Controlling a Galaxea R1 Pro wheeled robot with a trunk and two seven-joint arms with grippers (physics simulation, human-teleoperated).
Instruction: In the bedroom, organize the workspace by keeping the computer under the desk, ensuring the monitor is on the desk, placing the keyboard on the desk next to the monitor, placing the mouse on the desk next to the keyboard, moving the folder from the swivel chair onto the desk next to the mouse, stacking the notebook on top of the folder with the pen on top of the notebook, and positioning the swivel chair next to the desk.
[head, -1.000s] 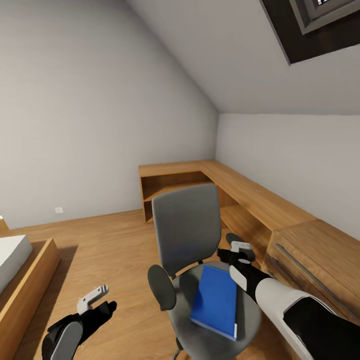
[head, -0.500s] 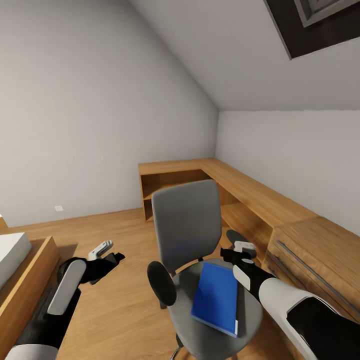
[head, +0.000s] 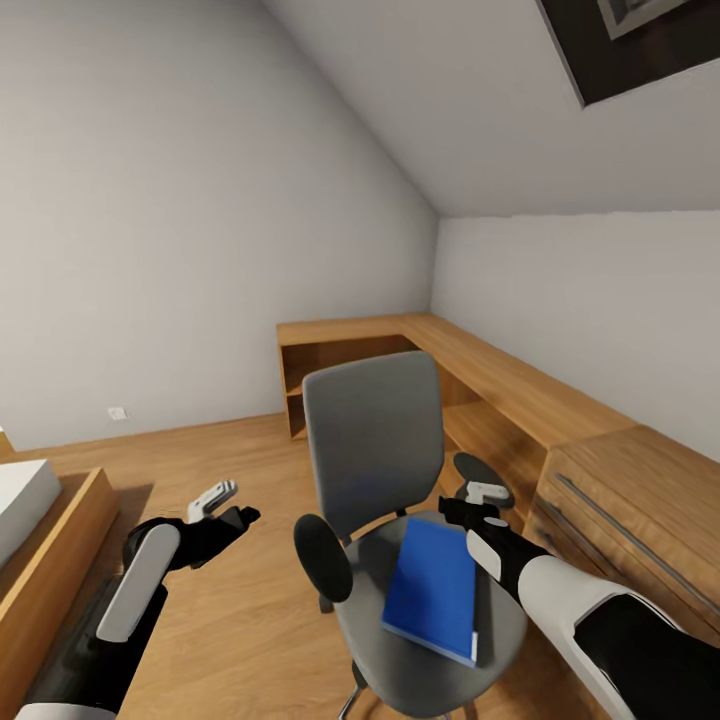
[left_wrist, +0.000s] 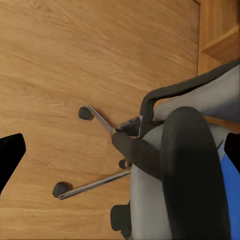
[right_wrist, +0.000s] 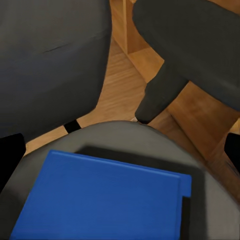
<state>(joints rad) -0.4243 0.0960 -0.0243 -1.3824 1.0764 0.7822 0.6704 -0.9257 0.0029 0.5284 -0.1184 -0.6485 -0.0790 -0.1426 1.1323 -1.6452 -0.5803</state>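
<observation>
Beside the swivel chair (head: 400, 520), left gripper (head: 232, 505) has risen, seemingly spread; right gripper (head: 478, 505) spread above folder (head: 433, 588).

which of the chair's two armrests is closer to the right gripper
The armrest on the wooden shelving side, beside the right gripper. The other armrest sits across the blue folder, towards the left gripper.

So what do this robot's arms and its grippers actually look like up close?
Both arms are built of smooth black and white shell sections. The left arm carries a long pale grey-white panel over a black body. The right arm has a white forearm shell between black parts. The left gripper and right gripper are black at the wrist, each with a light grey piece mounted above. No cables or markings are visible.
</observation>
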